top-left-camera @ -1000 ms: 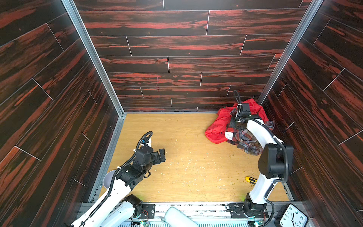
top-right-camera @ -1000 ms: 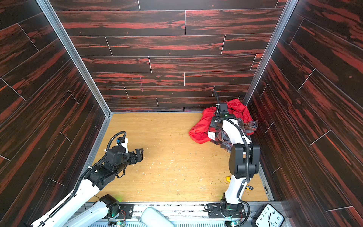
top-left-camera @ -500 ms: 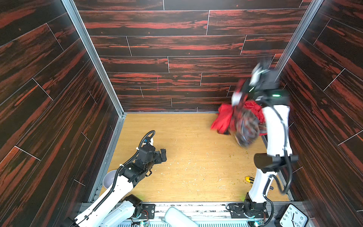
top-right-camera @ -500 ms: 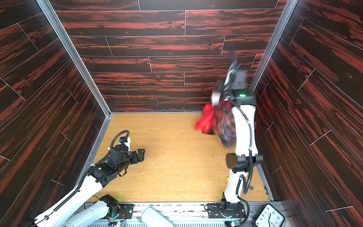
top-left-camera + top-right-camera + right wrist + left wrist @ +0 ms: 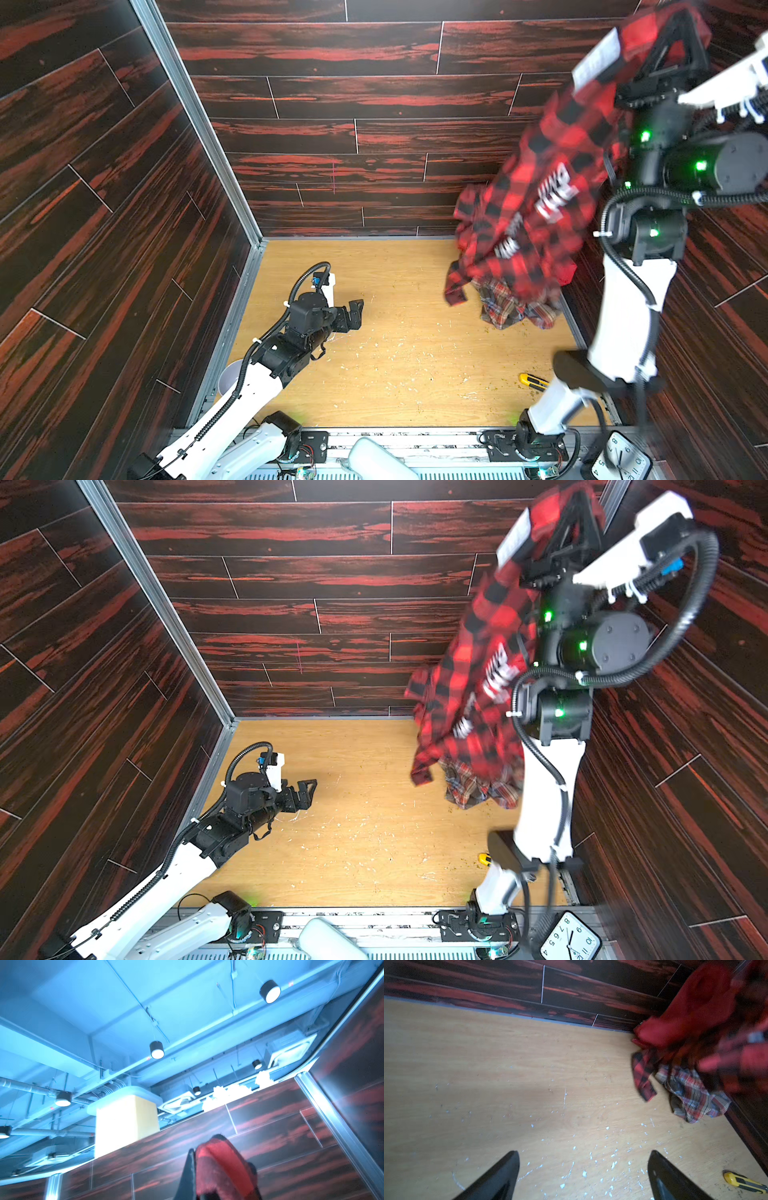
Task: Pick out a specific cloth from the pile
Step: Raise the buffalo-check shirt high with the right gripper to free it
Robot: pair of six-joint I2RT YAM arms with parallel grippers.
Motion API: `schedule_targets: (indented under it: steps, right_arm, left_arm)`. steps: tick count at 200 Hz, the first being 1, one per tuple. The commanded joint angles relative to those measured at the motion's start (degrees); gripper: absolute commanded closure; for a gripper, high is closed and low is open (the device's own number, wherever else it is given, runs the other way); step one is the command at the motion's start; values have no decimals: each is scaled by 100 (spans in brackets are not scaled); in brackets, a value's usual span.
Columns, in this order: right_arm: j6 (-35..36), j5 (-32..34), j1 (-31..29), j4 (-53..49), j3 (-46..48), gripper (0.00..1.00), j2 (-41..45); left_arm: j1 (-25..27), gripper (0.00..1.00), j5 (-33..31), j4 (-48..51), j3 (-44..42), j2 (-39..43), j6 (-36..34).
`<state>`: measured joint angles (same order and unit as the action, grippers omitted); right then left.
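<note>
Red-and-black buffalo-check flannel shirt with a white label is clamped at its top by the closed right gripper, high up by the right wall. It is hung, blurred, over the far right corner of the light wooden desk. Contact with the pile below cannot be told. The pile is made up of a muted brown-blue-grey plaid shirt and a plain bright red garment. Left gripper is spread wide with nothing in it, low near the desk's left edge. Yellow utility knife is seen by the right edge.

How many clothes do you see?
3. The red-and-black checked shirt hangs from the right gripper; the muted plaid shirt lies below; the plain red garment sits behind it. More may be hidden.
</note>
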<state>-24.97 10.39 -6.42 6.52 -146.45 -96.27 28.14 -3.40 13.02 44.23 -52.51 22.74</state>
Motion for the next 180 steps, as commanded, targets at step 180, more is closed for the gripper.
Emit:
schedule_targets:
  steps: [180]
  right_arm:
    - [161, -1531, -2575, -407, 3504, 100, -22]
  left_arm:
    - [29, 1, 568, -431, -353, 892, -1196]
